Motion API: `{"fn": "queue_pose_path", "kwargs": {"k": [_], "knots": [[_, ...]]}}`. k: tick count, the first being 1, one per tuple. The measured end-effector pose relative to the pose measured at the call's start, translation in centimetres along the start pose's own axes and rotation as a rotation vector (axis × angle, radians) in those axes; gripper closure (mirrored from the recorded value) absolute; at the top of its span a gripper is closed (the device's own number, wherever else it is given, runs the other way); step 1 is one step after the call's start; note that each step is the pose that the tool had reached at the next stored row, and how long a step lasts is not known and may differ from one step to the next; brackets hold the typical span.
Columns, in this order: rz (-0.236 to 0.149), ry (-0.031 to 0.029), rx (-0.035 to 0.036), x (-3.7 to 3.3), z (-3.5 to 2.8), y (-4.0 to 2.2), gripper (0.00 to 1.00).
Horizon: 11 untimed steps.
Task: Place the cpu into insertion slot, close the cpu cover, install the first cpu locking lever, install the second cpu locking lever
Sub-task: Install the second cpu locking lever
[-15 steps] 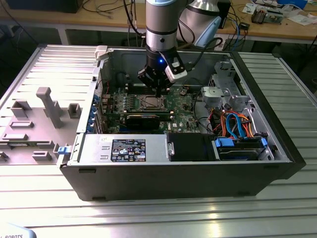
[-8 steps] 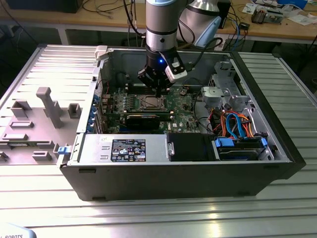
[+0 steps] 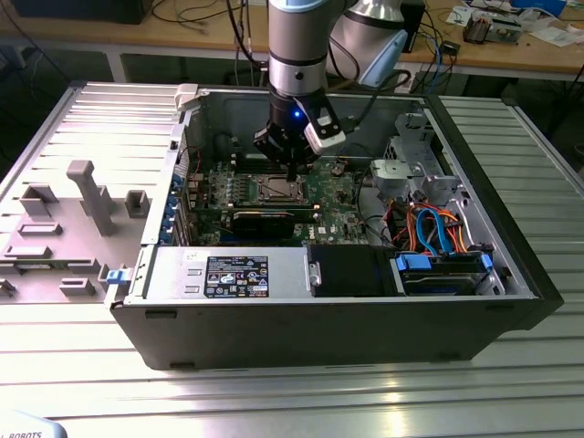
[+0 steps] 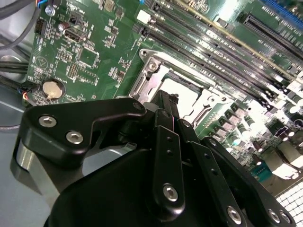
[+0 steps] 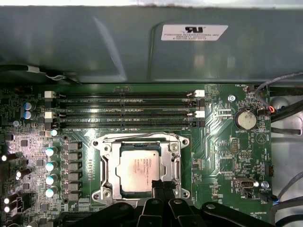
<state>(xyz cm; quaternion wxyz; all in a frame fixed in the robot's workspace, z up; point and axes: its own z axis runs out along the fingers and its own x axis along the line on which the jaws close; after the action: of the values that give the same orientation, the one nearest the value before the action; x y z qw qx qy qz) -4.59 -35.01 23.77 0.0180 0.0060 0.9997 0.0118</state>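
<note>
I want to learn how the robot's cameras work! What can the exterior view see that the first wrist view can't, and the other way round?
Exterior view alone: the whole open computer case, the grey ridged table beneath it, the robot arm reaching down inside, and blue and orange cables.

First wrist view alone: close detail, such as the round coin battery and the long memory slots beside the socket.

Both share: the green motherboard, the cpu lying in the insertion slot, and the gripper just above it.
</note>
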Motion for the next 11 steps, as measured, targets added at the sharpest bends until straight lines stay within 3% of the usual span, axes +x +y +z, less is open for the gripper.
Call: {"fn": "queue_pose_path", "kwargs": {"k": [3, 8, 11], "knots": [[0.0, 0.0, 0.0002, 0.0, -0.04, -0.15, 0.89], [0.0, -0.0002, -0.0001, -0.04, -0.79, -0.18, 0.89], [0.0, 0.0, -0.0003, -0.04, -0.81, -0.86, 0.89]]}}
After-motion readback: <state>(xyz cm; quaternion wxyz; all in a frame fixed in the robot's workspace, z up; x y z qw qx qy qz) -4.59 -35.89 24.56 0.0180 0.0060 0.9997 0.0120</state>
